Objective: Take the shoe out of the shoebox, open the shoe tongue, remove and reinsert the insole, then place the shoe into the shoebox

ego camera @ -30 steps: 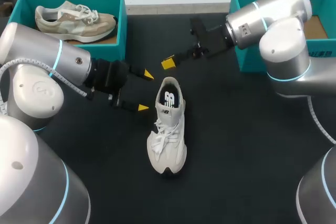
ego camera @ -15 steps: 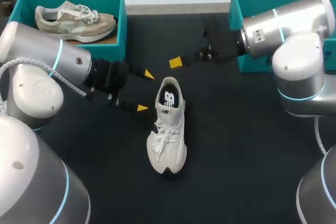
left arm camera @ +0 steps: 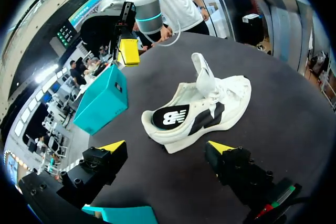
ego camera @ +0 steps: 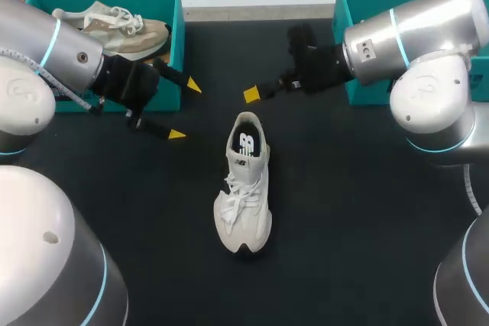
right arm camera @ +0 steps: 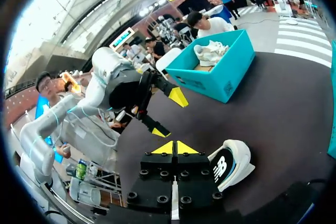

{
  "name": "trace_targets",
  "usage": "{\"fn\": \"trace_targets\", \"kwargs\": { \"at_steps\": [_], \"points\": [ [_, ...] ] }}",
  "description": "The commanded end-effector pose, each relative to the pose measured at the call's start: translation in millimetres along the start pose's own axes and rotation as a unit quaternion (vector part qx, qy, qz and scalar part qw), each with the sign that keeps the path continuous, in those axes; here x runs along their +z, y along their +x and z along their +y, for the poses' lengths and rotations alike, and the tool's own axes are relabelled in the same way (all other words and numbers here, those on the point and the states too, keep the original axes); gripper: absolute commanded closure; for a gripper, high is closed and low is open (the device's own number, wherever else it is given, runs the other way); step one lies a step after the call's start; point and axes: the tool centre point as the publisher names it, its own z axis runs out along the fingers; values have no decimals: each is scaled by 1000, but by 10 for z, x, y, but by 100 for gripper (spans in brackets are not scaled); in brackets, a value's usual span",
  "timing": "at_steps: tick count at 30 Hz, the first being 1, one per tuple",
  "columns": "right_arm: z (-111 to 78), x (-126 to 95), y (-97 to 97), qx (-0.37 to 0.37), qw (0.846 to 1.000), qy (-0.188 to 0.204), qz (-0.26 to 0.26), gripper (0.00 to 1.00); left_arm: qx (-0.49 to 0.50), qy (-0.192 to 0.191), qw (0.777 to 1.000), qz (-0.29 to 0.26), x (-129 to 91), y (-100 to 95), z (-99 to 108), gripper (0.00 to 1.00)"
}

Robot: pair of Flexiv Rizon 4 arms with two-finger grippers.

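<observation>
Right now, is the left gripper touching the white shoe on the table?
Apart. The head view shows bare table between the open left gripper and the white shoe; the left wrist view agrees.

- Your table is plain matte black on every side of the white shoe.
- The white shoe is off-white all over, laces included, with a black panel along its side and a dark patch at the toe tip.
- Its insole is dark navy, printed with a white mark.
- Left of the white shoe and further back, you have a teal shoebox. The second shoe inside it is beige and tan with cream laces.
- Right of the white shoe and further back, another teal box shows a brown cardboard floor.
- Your left arm and right arm are silver, each with a pale blue ring.
- Your left gripper and right gripper are black with bright yellow tips.
</observation>
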Motion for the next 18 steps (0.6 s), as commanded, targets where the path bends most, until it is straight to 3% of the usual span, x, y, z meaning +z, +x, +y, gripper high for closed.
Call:
{"fn": "trace_targets", "kwargs": {
  "at_steps": [1, 5, 8, 11, 18],
  "points": [
    [-80, 117, -57, 31, 996, -24, -82, 100, 0, -5, 1000, -13, -258, 12, -15, 0],
    [-131, 228, -131, 77, 981, -14, -176, 100, 9, -20, 1000, -13, -406, -37, 31, 0],
    [-153, 282, -144, 101, 971, -16, -215, 100, 5, -39, 999, -21, -484, -112, 99, 0],
    [-178, 286, -149, 117, 965, -10, -236, 100, -6, -43, 999, -31, -527, -178, 178, 0],
    [-181, 291, -140, 107, 968, -14, -225, 100, -11, -36, 999, -35, -534, -191, 198, 0]
  ]
}}
